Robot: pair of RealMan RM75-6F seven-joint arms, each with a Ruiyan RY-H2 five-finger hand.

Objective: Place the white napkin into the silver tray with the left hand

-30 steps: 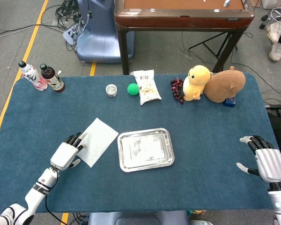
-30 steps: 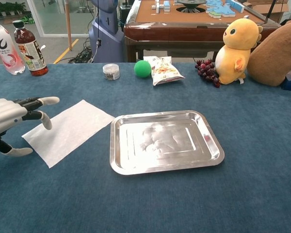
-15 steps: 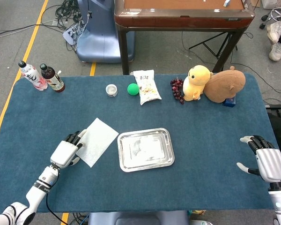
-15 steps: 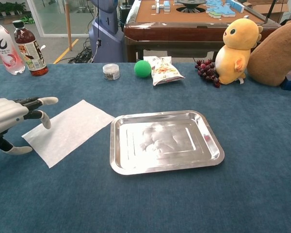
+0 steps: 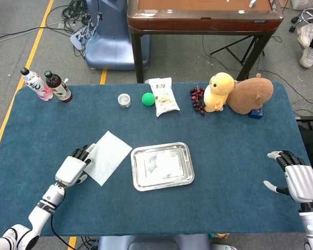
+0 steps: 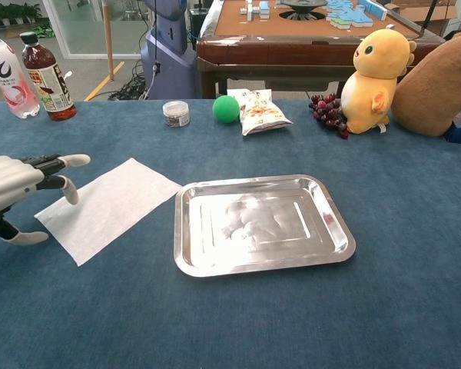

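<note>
Napkin [image 5: 108, 156] flat on the blue surface [image 5: 224, 156], just left of the silver tray [image 5: 162, 166], not in it yet. Left robot hand [image 5: 73, 167] slid a touch toward the far-left over the last second, fingers apart, holding nothing, tips right at the napkin's left edge. Looks like lining up again rather than grabbing, so no real progress. Hard to say if the fingertips actually touch the paper. Chest view cuts the left robot hand off at the frame edge. Right robot hand [image 5: 297, 179] open, parked well off to the right.
</note>
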